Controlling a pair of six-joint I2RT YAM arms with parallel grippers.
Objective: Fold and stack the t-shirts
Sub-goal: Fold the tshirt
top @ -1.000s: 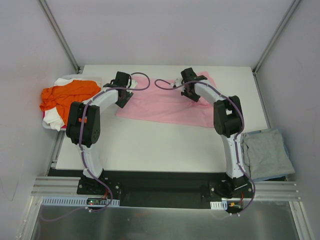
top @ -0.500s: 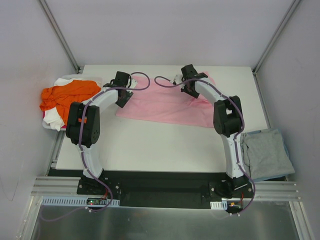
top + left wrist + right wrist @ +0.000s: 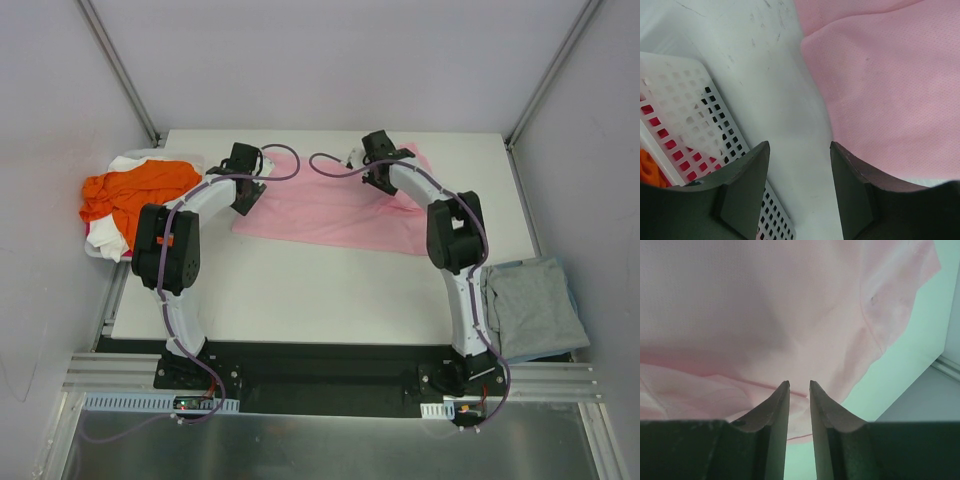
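Note:
A light pink t-shirt [image 3: 330, 212] lies spread flat across the back middle of the table. My left gripper [image 3: 244, 194] hovers at its left edge, open, with bare table between the fingers; the pink cloth [image 3: 890, 90] lies just to their right. My right gripper [image 3: 373, 178] hangs over the shirt's far right part, its jaws a narrow gap apart with nothing between them, above a fold of the pink shirt [image 3: 765, 315]. An orange t-shirt [image 3: 135, 186] and a white one [image 3: 108, 238] are heaped at the left. A grey-blue t-shirt [image 3: 535, 306] lies folded at the right.
A white perforated basket [image 3: 687, 107] stands at the table's left edge, close beside my left gripper [image 3: 800, 150], and holds the orange and white shirts. Grey walls and metal posts [image 3: 545, 80] close in the table's back and sides.
My right gripper has shifted a little toward the back of the table over the pink shirt. The left arm and the shirts have stayed put.

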